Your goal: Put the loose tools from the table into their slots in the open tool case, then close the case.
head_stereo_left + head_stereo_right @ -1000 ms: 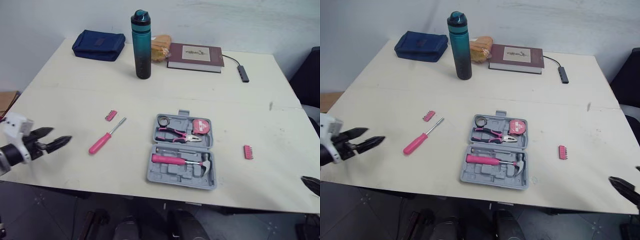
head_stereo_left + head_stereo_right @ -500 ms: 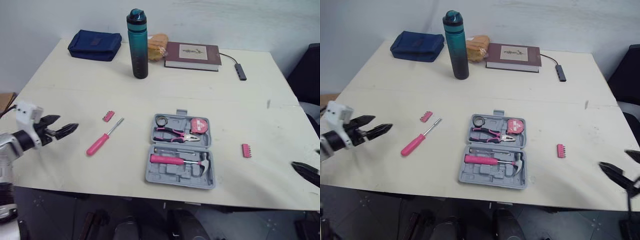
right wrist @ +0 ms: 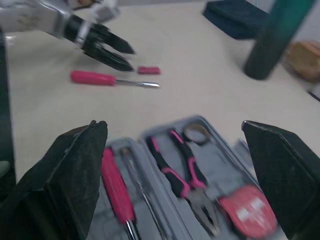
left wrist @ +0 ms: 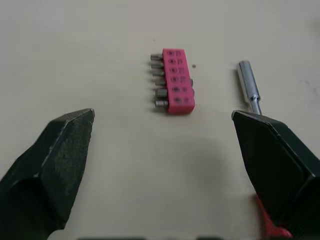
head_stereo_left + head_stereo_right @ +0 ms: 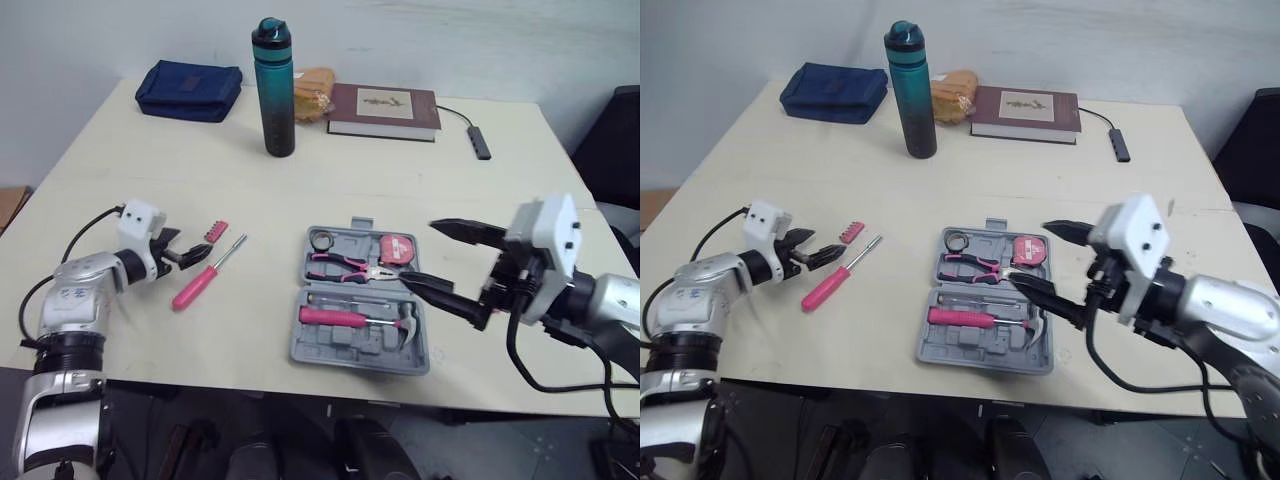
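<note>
The grey tool case (image 5: 365,348) lies open at the table's middle, holding a pink-handled hammer (image 5: 340,319), pliers (image 5: 350,268) and a pink tape measure (image 5: 400,251). To its left lie a pink screwdriver (image 5: 197,285) and a pink bit holder (image 5: 217,232), which also shows in the left wrist view as the bit holder (image 4: 172,80). My left gripper (image 5: 188,250) is open, low over the table just left of the bit holder and above the screwdriver's handle. My right gripper (image 5: 424,255) stands wide open over the case's right edge, holding nothing.
Along the far edge stand a teal bottle (image 5: 274,90), a blue pouch (image 5: 190,90), a brown bag (image 5: 315,90), a dark red book (image 5: 383,110) and a small grey hub with its cable (image 5: 481,143). A black chair (image 5: 610,140) is at the right.
My left gripper moved right, up to the bit holder and screwdriver. My right gripper came up from the front right edge to the case's right side, covering the second bit holder seen there before.
</note>
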Robot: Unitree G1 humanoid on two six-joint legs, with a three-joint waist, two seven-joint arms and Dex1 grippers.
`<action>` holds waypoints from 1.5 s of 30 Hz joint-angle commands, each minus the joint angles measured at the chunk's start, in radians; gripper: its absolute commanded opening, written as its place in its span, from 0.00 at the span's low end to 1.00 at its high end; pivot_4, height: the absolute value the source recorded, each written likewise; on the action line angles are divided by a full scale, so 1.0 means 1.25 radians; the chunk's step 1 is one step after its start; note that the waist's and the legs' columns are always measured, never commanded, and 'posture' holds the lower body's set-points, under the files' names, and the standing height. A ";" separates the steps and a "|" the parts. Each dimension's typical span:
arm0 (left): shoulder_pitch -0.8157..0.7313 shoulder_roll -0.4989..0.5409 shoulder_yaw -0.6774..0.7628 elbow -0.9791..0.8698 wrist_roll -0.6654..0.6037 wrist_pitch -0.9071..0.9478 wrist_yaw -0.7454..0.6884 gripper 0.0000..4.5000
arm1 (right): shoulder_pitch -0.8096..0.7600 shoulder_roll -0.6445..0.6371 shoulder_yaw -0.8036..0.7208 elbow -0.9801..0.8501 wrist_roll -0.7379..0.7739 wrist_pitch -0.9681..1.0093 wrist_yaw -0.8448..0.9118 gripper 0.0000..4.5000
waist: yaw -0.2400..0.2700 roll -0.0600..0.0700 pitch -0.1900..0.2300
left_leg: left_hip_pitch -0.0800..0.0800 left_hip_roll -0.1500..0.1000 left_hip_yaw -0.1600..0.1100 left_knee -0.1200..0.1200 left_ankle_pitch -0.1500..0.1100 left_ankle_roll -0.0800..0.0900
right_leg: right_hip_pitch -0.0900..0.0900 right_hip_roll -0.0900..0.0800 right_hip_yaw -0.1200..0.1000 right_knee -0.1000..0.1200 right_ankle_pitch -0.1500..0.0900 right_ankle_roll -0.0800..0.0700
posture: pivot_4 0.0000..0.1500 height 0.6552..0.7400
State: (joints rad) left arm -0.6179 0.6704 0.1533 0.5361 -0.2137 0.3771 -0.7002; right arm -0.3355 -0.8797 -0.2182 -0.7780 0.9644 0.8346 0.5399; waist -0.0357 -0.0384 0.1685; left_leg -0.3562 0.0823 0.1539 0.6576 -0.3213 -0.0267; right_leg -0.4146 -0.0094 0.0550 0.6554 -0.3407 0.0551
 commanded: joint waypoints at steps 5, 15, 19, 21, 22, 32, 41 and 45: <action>-0.063 -0.041 -0.051 0.131 0.066 -0.119 0.004 0.99 | -0.100 0.059 0.112 0.032 -0.038 0.005 -0.033 1.00 | 0.004 0.000 0.000 | -0.004 0.000 0.001 0.004 -0.001 0.001 | -0.003 0.000 0.000 0.001 0.000 0.000 | 1.00 0.97; -0.118 -0.070 -0.069 0.250 0.110 -0.199 0.027 0.68 | -0.058 0.067 0.099 0.009 -0.024 0.006 -0.034 1.00 | 0.006 -0.001 0.000 | -0.011 -0.001 0.002 0.008 0.002 0.004 | -0.009 -0.001 0.001 0.006 0.003 0.002 | 1.00 0.97; -0.131 -0.071 -0.076 0.278 0.115 -0.197 0.026 0.59 | -0.059 0.071 0.097 0.010 -0.025 0.003 -0.038 1.00 | 0.004 0.000 -0.001 | -0.011 0.000 0.002 0.008 0.002 0.003 | -0.010 -0.001 0.001 0.007 0.003 0.002 | 1.00 0.97; -0.137 -0.071 -0.076 0.290 0.119 -0.206 0.029 0.59 | -0.056 0.071 0.096 0.009 -0.026 0.003 -0.038 1.00 | 0.005 0.000 -0.001 | -0.011 0.000 0.002 0.008 0.002 0.003 | -0.010 -0.001 0.001 0.007 0.003 0.002 | 1.00 0.97; -0.140 -0.071 -0.076 0.296 0.121 -0.209 0.031 0.59 | -0.055 0.071 0.095 0.009 -0.026 0.003 -0.038 1.00 | 0.005 0.000 -0.001 | -0.011 0.000 0.002 0.008 0.002 0.003 | -0.010 -0.001 0.001 0.007 0.003 0.002 | 1.00 0.97; -0.136 -0.045 -0.065 0.298 0.115 -0.189 0.029 0.59 | -0.044 0.067 0.092 0.005 -0.031 -0.001 -0.033 1.00 | 0.001 0.000 -0.001 | -0.010 0.000 0.002 0.008 0.003 0.003 | -0.010 0.000 0.001 0.007 0.003 0.002 | 1.00 0.97; -0.132 -0.044 -0.069 0.299 0.118 -0.183 0.027 0.54 | -0.041 0.064 0.094 0.010 -0.045 -0.007 -0.021 1.00 | -0.002 0.000 -0.001 | -0.010 0.000 0.002 0.008 0.003 0.003 | -0.010 0.000 0.001 0.008 0.003 0.002 | 1.00 0.97; -0.126 -0.042 -0.069 0.287 0.117 -0.175 0.026 0.21 | -0.040 0.064 0.095 0.009 -0.048 -0.008 -0.018 1.00 | -0.005 0.000 -0.001 | -0.010 0.000 0.002 0.008 0.003 0.003 | -0.010 0.000 0.001 0.008 0.003 0.002 | 1.00 0.97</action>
State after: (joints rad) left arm -0.7995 0.5989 0.0689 0.8796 -0.0900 0.1332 -0.6787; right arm -0.3832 -0.7938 -0.0804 -0.7388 0.9155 0.8488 0.5102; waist -0.0418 -0.0390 0.1677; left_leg -0.3688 0.0821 0.1566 0.6676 -0.3179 -0.0232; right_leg -0.4272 -0.0097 0.0568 0.6655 -0.3371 0.0572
